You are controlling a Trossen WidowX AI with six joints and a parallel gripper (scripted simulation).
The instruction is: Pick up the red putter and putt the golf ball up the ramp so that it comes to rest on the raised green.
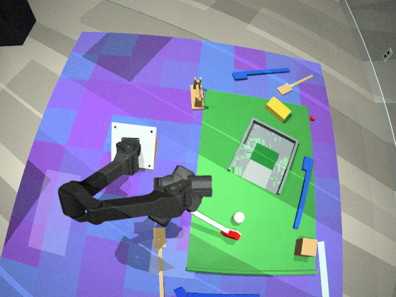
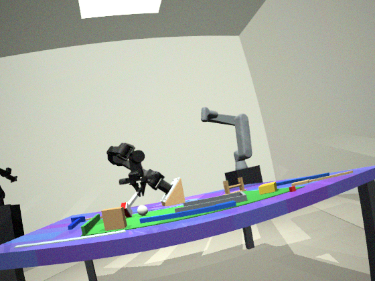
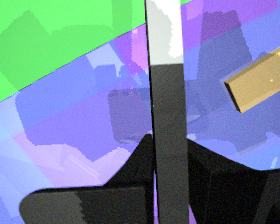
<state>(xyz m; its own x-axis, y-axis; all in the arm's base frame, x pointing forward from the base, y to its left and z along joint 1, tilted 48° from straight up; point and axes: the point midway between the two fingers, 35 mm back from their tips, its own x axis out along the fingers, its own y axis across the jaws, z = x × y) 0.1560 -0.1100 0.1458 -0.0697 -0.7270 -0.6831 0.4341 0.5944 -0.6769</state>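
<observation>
From the top, one black arm (image 1: 124, 196) is seen reaching over the worktop (image 1: 106, 86) to the edge of one green mat (image 1: 247, 249). The claw itself is hidden under the wrist housing; one putter (image 1: 217, 225) juts from beneath it, white shaft slanting down to a red head (image 1: 233, 234) just below and left of the one white ball (image 1: 239, 217), near but apart. One grey-walled ramp (image 1: 263, 157) with its raised green lies up-mat from the ball. Three blue bars are counted, the bottom one cut off by the frame edge. Two tan paddles, one yellow block (image 1: 278, 109), one tan cube (image 1: 305, 247), one small wooden rack (image 1: 197, 94) and one tiny red piece (image 1: 312, 118) are also seen.

From the exterior, the claw (image 2: 140, 188) is seen clamped on the shaft, the head low beside the ball (image 2: 142, 209); whether the head touches the mat cannot be told. One grey arm (image 2: 234, 132) stands behind.

In the wrist view, two dark fingers are closed on the shaft (image 3: 167, 125); the head is cut off above.
</observation>
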